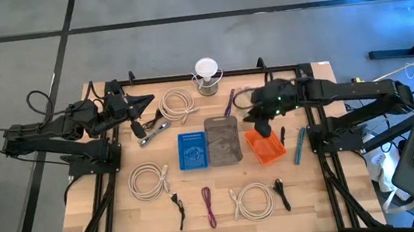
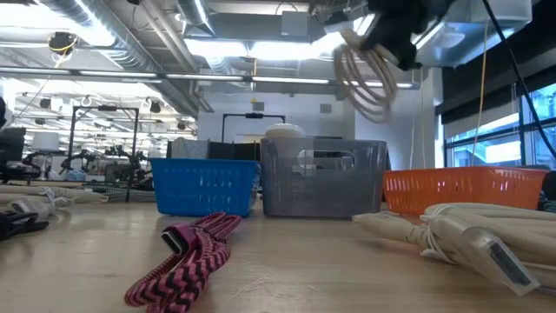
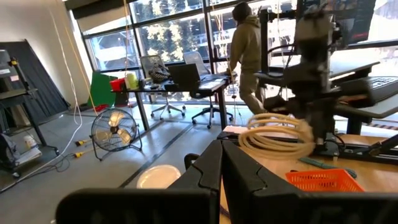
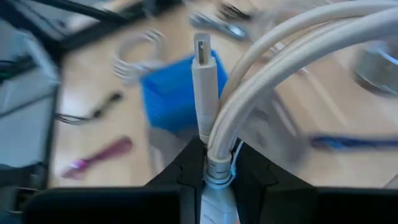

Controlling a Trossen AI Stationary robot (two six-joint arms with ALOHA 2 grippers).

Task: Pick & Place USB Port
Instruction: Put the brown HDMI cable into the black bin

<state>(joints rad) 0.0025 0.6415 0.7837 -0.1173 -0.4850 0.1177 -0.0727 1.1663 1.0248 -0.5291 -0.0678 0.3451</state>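
While the right pincer grasps the coiled white USB cable aloft over the orange basket, it should lower squarely before releasing, left pincer clenched.

Motion-blurred blue basket behind cable

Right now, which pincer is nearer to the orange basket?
Right. The right pincer hangs high over the orange basket, at its rim toward the grey bin, shut on a coiled white cable. The left pincer waits across the table, beyond the blue basket.
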